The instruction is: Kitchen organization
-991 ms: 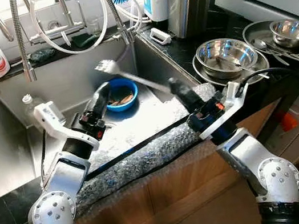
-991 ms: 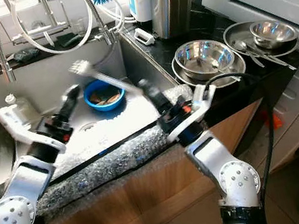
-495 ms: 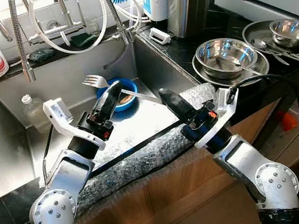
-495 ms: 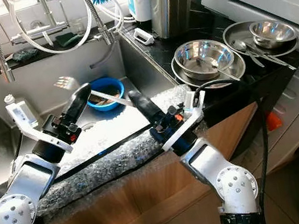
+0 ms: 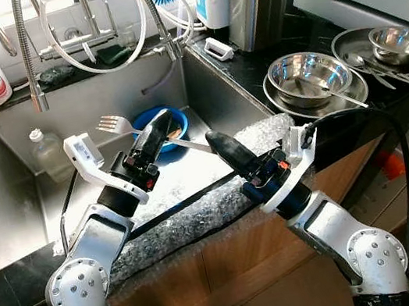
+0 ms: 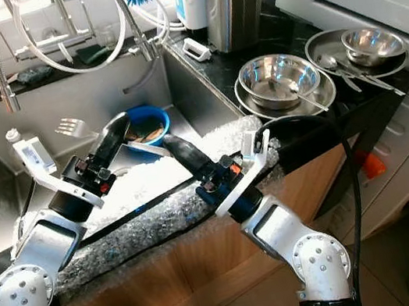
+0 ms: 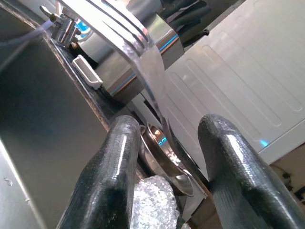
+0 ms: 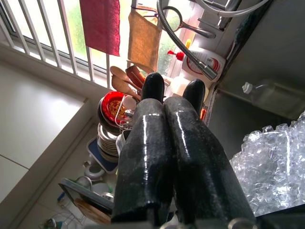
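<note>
Blue bowl (image 5: 170,121) — fork (image 5: 137,129) across sink (image 5: 16,210)

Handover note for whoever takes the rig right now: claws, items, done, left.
Right claw: shut on the fork handle, held over the sink, tines pointing to the robot's left.
Left claw: open, fingers either side of the fork's shaft, not gripping it.
Blue bowl with scraps sits in the sink behind the claws; clear bottle in the sink too.
Steel bowls and spoons on the counter to the right. Bubble wrap lines the sink's front edge.
Done: fork picked up. Left: likely a hand-over to the left claw, then put the fork away.
</note>
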Controlling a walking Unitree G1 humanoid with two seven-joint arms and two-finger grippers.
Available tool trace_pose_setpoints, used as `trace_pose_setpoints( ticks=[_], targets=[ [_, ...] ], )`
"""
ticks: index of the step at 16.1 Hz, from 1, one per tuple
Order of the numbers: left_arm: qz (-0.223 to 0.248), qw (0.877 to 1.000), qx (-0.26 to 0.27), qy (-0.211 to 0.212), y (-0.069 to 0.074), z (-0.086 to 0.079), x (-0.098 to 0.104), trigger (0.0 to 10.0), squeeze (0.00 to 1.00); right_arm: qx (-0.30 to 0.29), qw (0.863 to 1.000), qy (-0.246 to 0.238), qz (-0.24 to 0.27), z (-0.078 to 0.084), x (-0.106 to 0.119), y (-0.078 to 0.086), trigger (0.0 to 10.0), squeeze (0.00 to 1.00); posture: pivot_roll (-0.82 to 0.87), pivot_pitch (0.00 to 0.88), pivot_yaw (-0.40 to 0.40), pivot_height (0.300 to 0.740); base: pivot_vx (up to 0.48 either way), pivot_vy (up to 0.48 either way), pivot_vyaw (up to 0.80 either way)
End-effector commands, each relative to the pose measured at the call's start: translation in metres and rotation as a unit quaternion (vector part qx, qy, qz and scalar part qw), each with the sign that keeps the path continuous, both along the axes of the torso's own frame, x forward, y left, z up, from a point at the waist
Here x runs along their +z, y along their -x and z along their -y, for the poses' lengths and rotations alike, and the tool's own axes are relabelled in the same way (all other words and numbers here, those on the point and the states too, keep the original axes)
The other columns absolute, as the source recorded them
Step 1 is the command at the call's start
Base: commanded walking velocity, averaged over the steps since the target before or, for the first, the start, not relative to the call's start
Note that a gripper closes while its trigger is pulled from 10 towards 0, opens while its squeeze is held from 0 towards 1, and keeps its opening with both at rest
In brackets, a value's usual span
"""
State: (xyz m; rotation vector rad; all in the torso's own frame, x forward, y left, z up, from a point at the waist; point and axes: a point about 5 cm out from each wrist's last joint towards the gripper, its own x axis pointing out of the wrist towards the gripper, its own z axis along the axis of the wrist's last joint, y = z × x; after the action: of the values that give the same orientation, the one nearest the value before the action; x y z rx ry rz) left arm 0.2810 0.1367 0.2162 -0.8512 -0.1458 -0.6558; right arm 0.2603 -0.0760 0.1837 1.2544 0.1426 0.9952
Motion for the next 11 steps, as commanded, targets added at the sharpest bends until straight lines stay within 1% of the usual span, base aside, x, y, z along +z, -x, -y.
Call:
trace_pose_setpoints(
  ticks=[1,3,6,11],
  targets=[
    [0.016,1.0,0.002,0.013,0.0012,-0.0005,0.0088,0.0,0.0,0.013,1.0,-0.009,0.012,-0.0059,0.0037,0.0073,10.0,0.0,0.0,0.087,-0.026,0.74,0.0,0.0,0.0],
    [0.017,1.0,0.006,0.023,0.0015,-0.0023,0.0101,0.0,0.0,0.013,1.0,-0.009,0.011,-0.0063,0.0029,0.0078,10.0,0.0,0.0,0.091,-0.026,0.74,0.0,0.0,0.0],
    [0.018,1.0,0.006,0.021,0.002,-0.001,0.0096,0.0,0.0,0.011,1.0,0.002,0.016,-0.007,0.0023,0.0089,10.0,0.0,0.0,0.095,-0.026,0.74,0.0,0.0,0.0],
    [0.014,1.0,0.004,0.024,0.0018,-0.0015,0.0101,0.0,0.0,-0.001,1.0,0.002,0.016,-0.0073,0.0026,0.0069,10.0,0.0,0.0,0.096,-0.023,0.74,0.0,0.0,0.0]
  ],
)
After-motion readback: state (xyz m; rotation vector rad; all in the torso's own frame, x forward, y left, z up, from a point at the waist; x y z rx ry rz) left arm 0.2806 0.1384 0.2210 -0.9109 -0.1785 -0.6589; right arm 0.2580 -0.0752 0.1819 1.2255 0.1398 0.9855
